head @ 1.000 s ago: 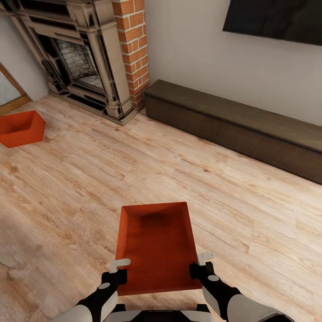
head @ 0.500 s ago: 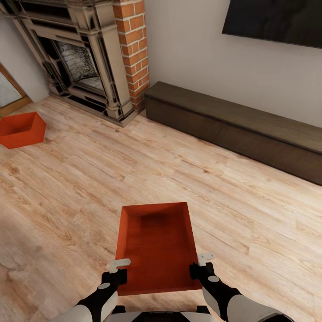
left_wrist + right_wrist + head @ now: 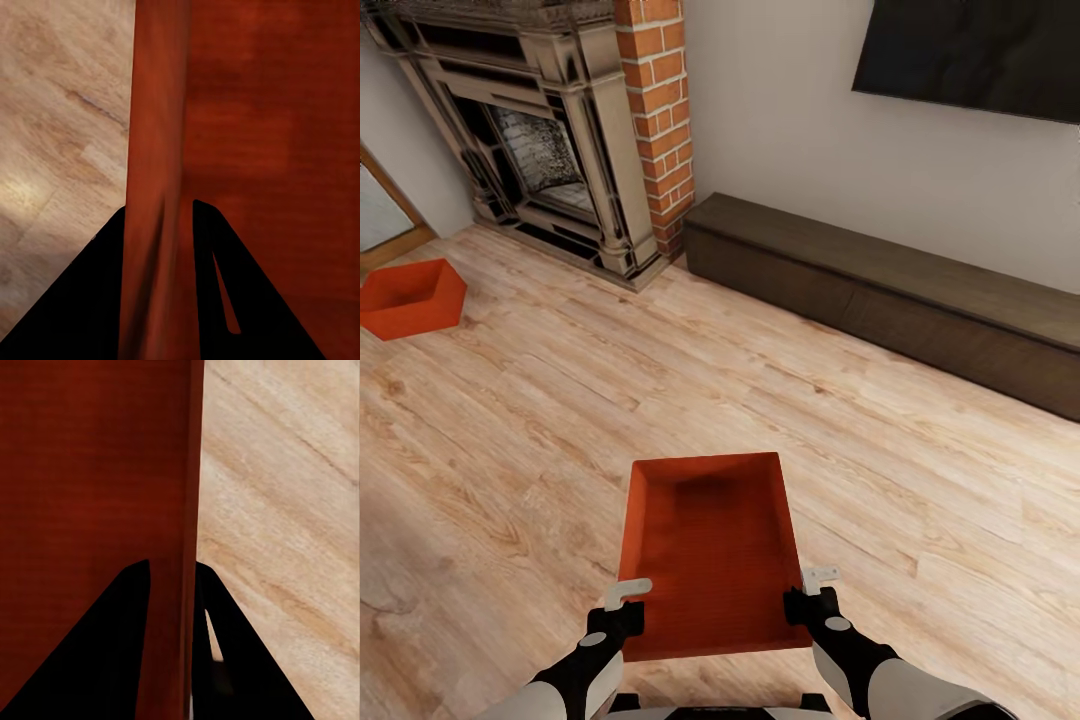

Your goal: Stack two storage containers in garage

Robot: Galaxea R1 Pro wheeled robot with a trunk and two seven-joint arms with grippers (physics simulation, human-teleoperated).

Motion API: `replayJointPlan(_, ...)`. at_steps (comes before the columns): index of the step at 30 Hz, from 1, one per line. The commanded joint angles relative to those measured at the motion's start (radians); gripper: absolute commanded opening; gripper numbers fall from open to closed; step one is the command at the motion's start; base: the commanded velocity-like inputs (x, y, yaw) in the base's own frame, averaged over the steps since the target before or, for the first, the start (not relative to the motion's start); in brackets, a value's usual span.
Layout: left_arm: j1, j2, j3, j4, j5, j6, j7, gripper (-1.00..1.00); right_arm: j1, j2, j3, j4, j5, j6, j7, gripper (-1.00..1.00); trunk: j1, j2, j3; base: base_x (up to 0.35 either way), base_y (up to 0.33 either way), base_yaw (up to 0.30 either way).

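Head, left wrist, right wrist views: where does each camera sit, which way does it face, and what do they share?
Head view: high on the robot, looking forward and down at the held container, wood floor, fireplace, second container; both forearms show.
Left wrist view: along the left gripper, straddling the container's wall.
Right wrist view: along the right gripper, straddling the opposite wall.
Shared: the held container.

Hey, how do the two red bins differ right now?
The near bin is held off the floor, the left gripper and right gripper each clamped on a side wall; the far bin sits on the wood floor by the fireplace. The near bin faces the camera squarely; the far one sits corner-on. Both are red-orange, open-topped and empty.
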Motion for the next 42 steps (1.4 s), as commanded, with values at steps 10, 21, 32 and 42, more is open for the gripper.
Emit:
replayJointPlan(10, 0.0, 0.0, 0.041, 0.004, 0.016, -0.006, 0.041, -1.0, 0.0, 0.001, -0.057, -0.074, -0.001, -0.002, -0.005, -1.0, 0.0, -0.001, 0.016, 0.0, 0.0, 0.0)
replayJointPlan(21, 0.0, 0.0, 0.041, 0.004, 0.016, -0.005, 0.042, -1.0, -0.001, 0.001, -0.057, -0.074, -0.001, -0.002, -0.005, -1.0, 0.0, -0.001, 0.034, 0.0, 0.0, 0.0)
replayJointPlan(32, 0.0, 0.0, 0.041, 0.004, 0.015, -0.006, 0.041, -1.0, -0.001, 0.0, -0.057, -0.074, -0.001, -0.002, -0.005, -1.0, 0.0, -0.001, 0.052, 0.0, 0.0, 0.0)
replayJointPlan(42, 0.0, 0.001, 0.039, 0.004, 0.014, -0.006, 0.037, -1.0, -0.001, 0.0, -0.057, -0.074, -0.001, -0.002, -0.005, -1.0, 0.0, -0.001, 0.068, 0.0, 0.0, 0.0)
